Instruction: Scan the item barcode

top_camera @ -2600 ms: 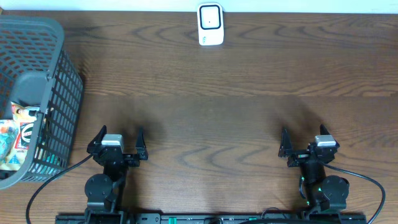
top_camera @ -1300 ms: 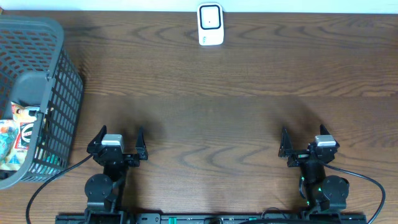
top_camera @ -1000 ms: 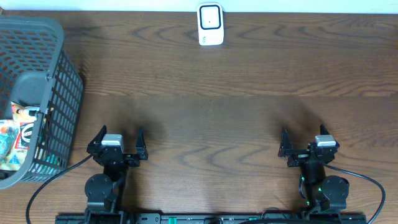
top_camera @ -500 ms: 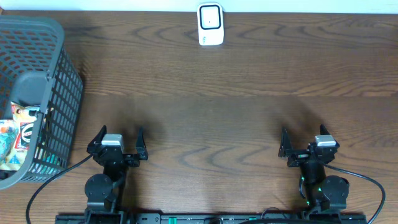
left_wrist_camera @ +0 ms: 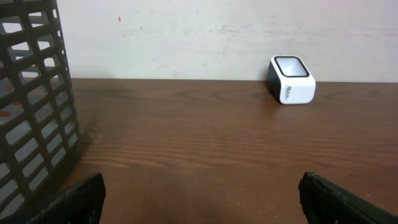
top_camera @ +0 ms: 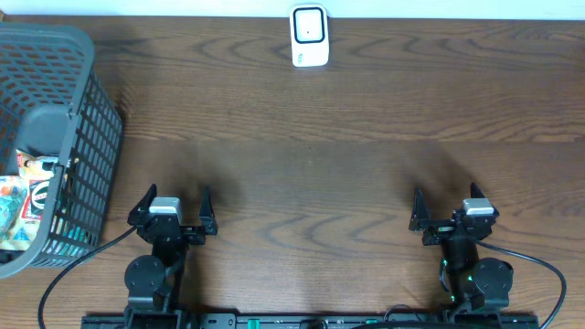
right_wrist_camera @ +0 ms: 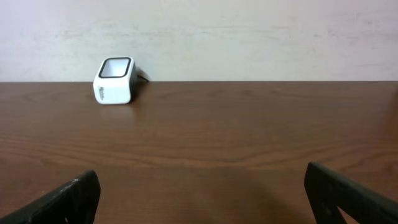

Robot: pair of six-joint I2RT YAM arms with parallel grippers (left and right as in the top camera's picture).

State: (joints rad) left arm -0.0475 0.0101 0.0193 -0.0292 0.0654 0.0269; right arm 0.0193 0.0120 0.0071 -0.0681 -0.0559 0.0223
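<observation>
Left side: dark grey plastic mesh basket holding colourful packets, possibly snacks.
Far edge: white box-shaped scanner standing.
Jaws: left gripper, right gripper gaping wide.
Change: everything staying put since earlier.

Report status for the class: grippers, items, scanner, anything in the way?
Left gripper open, empty; right gripper open, empty. Packaged items in basket, untouched; scanner at far edge. Nothing in the way.
</observation>
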